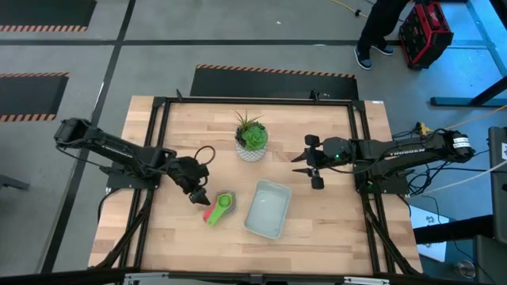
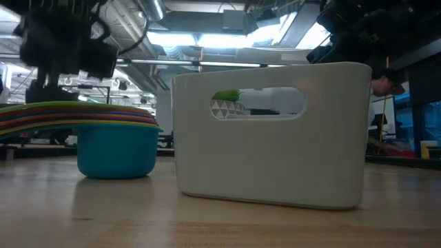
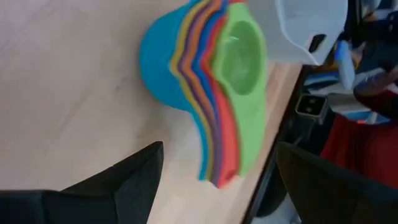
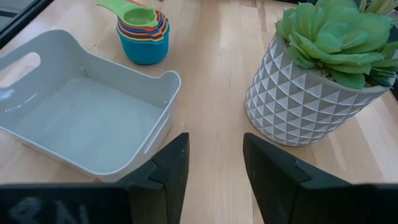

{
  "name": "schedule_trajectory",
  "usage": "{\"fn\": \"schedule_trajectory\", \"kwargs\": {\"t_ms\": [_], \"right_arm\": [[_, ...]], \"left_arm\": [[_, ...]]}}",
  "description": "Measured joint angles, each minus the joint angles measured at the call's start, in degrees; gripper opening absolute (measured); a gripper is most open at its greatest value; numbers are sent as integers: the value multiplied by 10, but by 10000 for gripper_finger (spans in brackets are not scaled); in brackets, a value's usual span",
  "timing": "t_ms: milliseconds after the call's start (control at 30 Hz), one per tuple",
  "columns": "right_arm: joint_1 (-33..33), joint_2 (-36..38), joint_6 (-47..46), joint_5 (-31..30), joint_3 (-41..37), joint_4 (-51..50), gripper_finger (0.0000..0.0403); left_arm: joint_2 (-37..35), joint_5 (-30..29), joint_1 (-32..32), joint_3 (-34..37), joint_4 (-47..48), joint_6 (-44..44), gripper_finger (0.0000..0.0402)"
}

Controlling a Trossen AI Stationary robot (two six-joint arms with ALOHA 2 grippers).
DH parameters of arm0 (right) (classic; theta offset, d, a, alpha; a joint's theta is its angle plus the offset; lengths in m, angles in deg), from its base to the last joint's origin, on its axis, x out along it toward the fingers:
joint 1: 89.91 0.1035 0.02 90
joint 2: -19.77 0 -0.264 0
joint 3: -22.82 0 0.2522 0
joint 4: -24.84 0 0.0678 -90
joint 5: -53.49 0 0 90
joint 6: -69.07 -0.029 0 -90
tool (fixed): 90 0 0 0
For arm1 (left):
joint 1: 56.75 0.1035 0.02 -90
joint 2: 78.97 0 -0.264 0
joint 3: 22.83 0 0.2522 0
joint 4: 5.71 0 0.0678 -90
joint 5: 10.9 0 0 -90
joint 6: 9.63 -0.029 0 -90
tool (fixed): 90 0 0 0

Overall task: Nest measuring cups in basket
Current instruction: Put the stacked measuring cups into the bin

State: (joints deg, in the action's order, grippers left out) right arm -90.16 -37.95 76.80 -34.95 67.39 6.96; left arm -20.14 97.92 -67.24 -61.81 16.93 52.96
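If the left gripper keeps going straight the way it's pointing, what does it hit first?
Most likely the stack of nested measuring cups. The left gripper is open, and the stack lies directly ahead between its fingers, handles nearest. The basket sits beyond it. Exact depth is unclear.

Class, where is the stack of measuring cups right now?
In the high view, the measuring cups sit nested on the table, just left of the basket, below the left gripper.

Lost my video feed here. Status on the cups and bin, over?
Left gripper open, beside nested stack of coloured plastic measuring cups on table. Right gripper open, empty, waiting near white potted plant. Pale grey-blue rectangular basket empty, path unobstructed.
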Motion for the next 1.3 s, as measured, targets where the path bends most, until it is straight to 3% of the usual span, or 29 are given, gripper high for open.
{"fn": "schedule_trajectory", "kwargs": {"t_ms": [167,400,900,1300], "right_arm": [[0,0,0,0,0,0,156],[0,0,0,0,0,0,156],[0,0,0,0,0,0,156],[0,0,2,0,0,0,156]], "left_arm": [[-2,-16,-12,88,-171,37,305],[0,-63,-41,144,-286,49,305],[1,-163,-121,153,-318,81,305],[49,-167,-141,153,-346,114,305]]}}
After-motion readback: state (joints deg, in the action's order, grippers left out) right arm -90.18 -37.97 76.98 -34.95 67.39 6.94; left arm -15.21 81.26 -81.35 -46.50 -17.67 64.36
